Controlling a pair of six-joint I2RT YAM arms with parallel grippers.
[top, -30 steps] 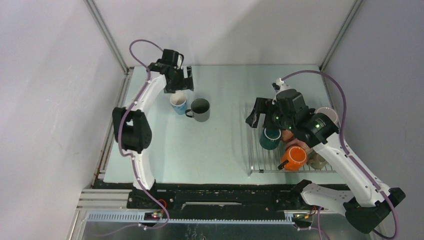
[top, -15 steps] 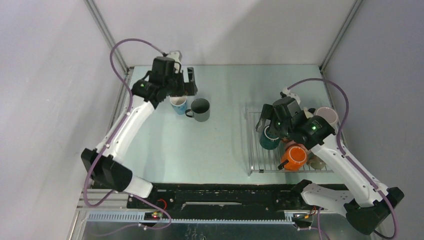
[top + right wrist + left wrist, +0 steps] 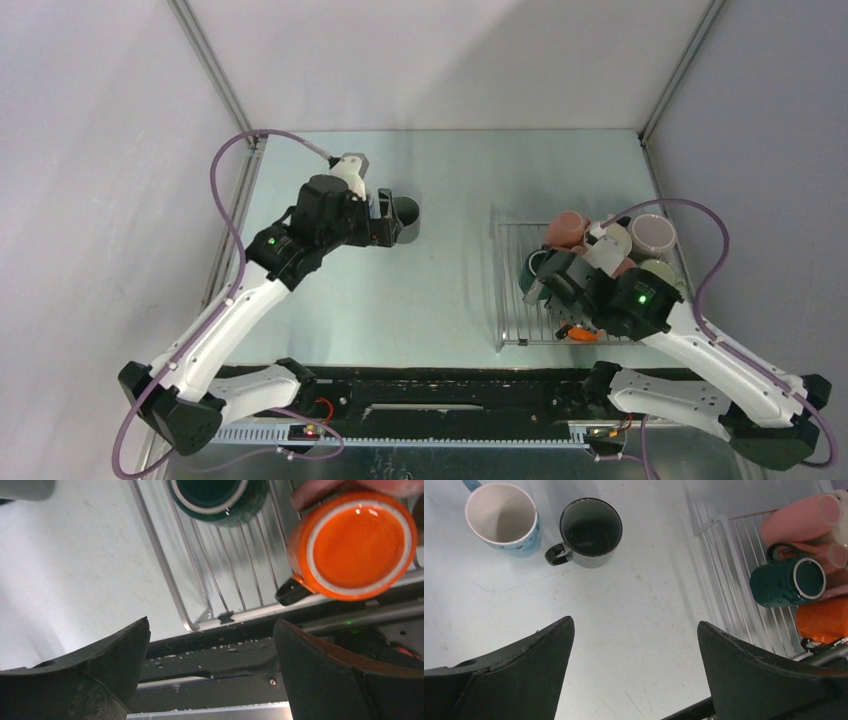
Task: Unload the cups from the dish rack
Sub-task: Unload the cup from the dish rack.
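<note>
We are hovering left gripper (image 3: 635,623), fingers spread wide and empty, over table (image 3: 649,605); white-blue mug (image 3: 501,515) and dark mug (image 3: 591,530) standing upright there; right gripper (image 3: 210,623), likewise gaping, hanging over near corner of rack (image 3: 167,575); teal mug (image 3: 786,582), orange mug (image 3: 357,542) sitting in rack.

Two mugs (image 3: 591,530) upright on table (image 3: 649,605), left; dish rack (image 3: 734,580) right, cups (image 3: 786,582) inside.

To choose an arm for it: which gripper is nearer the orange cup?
Right. The right gripper hangs over the dish rack beside the orange cup; the left gripper is far off, by the grey cup.
</note>
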